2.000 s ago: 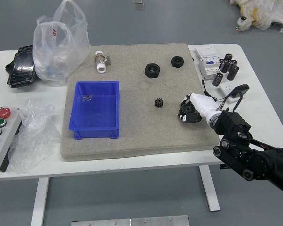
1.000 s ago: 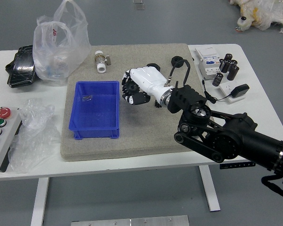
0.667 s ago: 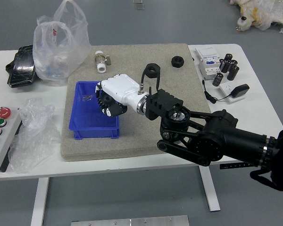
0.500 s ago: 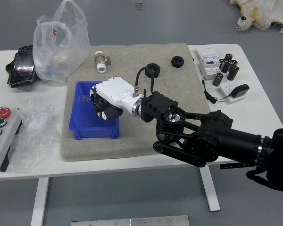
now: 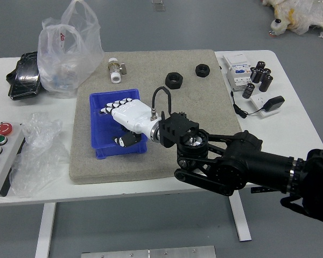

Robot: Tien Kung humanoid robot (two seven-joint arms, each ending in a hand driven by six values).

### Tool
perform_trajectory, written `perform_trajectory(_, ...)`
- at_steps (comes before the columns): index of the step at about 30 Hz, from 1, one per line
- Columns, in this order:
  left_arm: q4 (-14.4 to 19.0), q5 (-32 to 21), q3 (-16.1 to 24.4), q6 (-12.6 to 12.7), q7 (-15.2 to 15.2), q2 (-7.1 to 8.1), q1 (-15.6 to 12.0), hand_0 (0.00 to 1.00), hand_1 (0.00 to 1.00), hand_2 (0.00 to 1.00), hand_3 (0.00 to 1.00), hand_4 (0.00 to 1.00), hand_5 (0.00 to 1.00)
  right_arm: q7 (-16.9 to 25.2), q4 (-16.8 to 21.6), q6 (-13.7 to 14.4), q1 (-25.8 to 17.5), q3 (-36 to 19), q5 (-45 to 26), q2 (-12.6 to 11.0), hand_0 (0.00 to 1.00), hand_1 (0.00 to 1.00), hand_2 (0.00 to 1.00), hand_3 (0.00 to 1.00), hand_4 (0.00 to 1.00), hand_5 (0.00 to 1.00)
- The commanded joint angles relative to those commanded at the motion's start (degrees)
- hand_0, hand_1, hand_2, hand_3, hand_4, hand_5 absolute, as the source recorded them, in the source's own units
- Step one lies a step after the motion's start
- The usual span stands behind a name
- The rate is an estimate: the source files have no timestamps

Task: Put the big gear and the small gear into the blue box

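The right hand (image 5: pixel 133 117) is held over the blue box (image 5: pixel 103 138) with its fingers spread wide, presumably so that the big gear (image 5: pixel 125 129) can be let drop within the walls. That gear is only partly seen, under the palm, apparently inside the box. The small gear cannot be seen; it may be screened by the black arm (image 5: pixel 231 161) right of the box.

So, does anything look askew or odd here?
The blue box looks askew: it has slid toward the right and turned slightly since the earlier pictures, possibly nudged by the right hand reaching over it.
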State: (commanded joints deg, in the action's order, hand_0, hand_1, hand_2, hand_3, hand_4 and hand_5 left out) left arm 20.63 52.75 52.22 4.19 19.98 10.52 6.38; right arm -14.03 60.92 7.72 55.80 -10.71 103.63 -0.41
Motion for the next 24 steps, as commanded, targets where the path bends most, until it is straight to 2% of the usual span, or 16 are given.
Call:
perform_trajectory(4,0.0,0.1,0.1,0.0,0.1,-0.02,0.0,0.7,0.679,0.67,0.801,0.704,0.488,0.7,0.3,1.3,-0.6,-1.3,-0.5,-0.7,0.951,0.965,0.943,0.925,0.659,0.29)
perform_trajectory(5,0.0,0.2,0.1,0.0,0.1,-0.04,0.0,0.7,0.679,0.67,0.801,0.703,0.485,1.1,0.5,1.9,-0.9,-2.3,-1.0,-1.1,0.899,0.911,0.895,0.884,0.671,0.299)
perform_trajectory(10,0.0,0.2,0.1,0.0,0.1,-0.13,0.1,0.7,0.679,0.67,0.801,0.703,0.485,3.0,1.7,5.3,-3.0,-8.1,-3.0,-3.9,0.899,0.911,0.895,0.884,0.671,0.299)
perform_trajectory(11,0.0,0.1,0.1,-0.1,0.0,-0.15,0.1,0.7,0.679,0.67,0.802,0.704,0.485,3.4,1.7,6.0,-3.5,-9.4,-3.4,-4.7,0.743,0.796,0.818,0.815,0.67,0.299)
perform_trajectory(13,0.0,0.1,0.1,-0.1,0.0,-0.15,0.1,0.7,0.679,0.67,0.802,0.704,0.485,3.6,1.3,6.8,-4.7,-11.9,-3.8,-6.1,0.743,0.796,0.818,0.815,0.67,0.299)
perform_trajectory(16,-0.1,0.2,0.1,-0.1,0.0,-0.1,0.2,0.7,0.679,0.67,0.802,0.704,0.485,3.3,0.3,7.2,-6.3,-15.4,-4.2,-7.9,0.743,0.796,0.818,0.815,0.67,0.299)
perform_trajectory(17,-0.1,0.3,0.1,-0.1,0.0,-0.07,0.2,0.7,0.679,0.67,0.801,0.704,0.485,3.1,-0.1,7.1,-6.8,-16.3,-4.3,-8.4,0.675,0.752,0.801,0.8,0.666,0.288)
perform_trajectory(18,-0.1,0.4,0.2,-0.1,0.0,-0.03,0.2,0.7,0.679,0.67,0.801,0.704,0.485,3.0,-0.5,7.1,-7.4,-17.2,-4.5,-8.9,0.675,0.752,0.801,0.8,0.666,0.288)
perform_trajectory(24,-0.1,0.7,0.3,-0.2,0.0,0.11,0.3,0.701,0.679,0.67,0.801,0.704,0.485,3.5,-3.6,7.2,-9.2,-17.6,-5.7,-9.5,0.66,0.741,0.792,0.793,0.668,0.293)
